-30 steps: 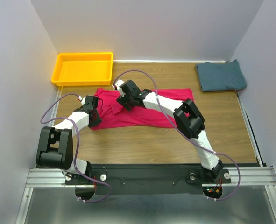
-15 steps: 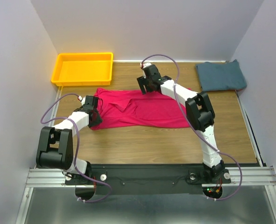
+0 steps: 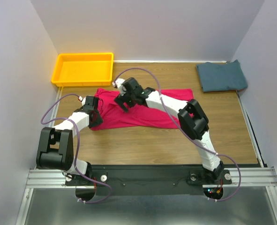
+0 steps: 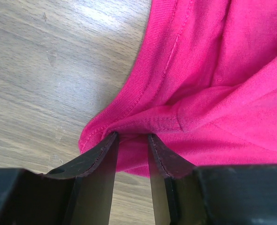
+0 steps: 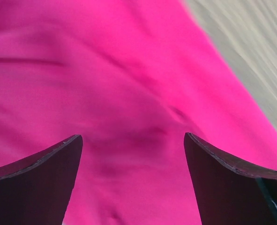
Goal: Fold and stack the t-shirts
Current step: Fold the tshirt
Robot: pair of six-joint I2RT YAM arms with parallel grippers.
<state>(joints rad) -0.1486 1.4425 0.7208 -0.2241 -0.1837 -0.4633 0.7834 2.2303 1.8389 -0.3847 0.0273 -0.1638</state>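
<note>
over pink shirt [image 4: 213, 70] hem, left jaws narrow; right jaws wide, empty.

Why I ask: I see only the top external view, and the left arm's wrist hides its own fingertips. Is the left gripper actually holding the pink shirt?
Observer: No. In the left wrist view the left gripper is part open over a bunched hem corner of the pink shirt, with bare wooden table just beside that corner.
Operator: And the right gripper, out over the shirt?
Observer: The right wrist view shows the right gripper with its jaws wide apart above the pink cloth and nothing between them. That picture is blurred, so I cannot say whether the tips touch the cloth.
</note>
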